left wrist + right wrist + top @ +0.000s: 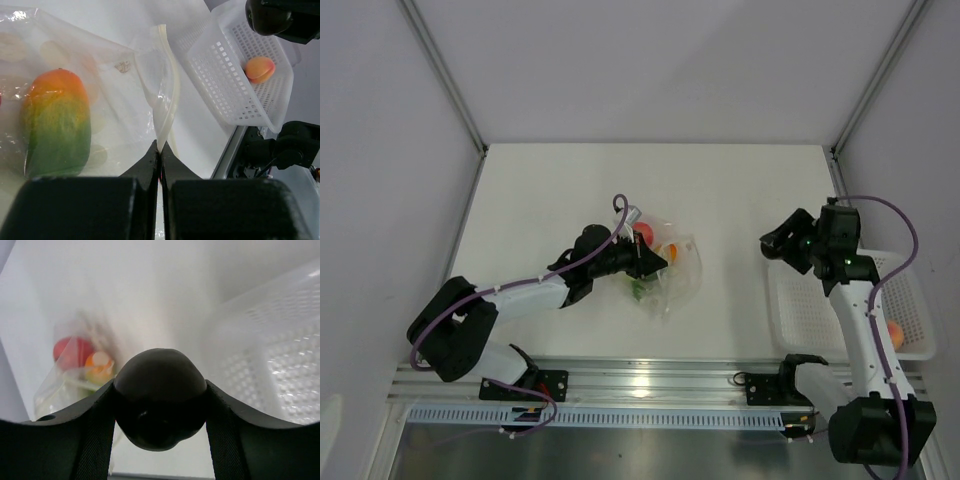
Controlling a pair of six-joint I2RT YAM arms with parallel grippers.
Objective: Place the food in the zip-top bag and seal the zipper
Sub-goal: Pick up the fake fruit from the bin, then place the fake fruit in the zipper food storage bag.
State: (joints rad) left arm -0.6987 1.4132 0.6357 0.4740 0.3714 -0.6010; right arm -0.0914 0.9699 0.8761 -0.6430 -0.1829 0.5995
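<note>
Crinkly clear bag (120, 115) pinched by left tool (160, 155); right tool (160, 387) clamps dark-purple food (160, 402).

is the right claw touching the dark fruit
Touching. The right wrist view shows the right claw pressed against both sides of the dark fruit, with no gap.

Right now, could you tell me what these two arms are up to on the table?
The left pincer is clamped on the mouth edge of the clear zip-top bag, which already holds a toy mango and a red fruit. The right pincer grips a dark round toy fruit beside the white basket. One peach lies in that basket.
</note>
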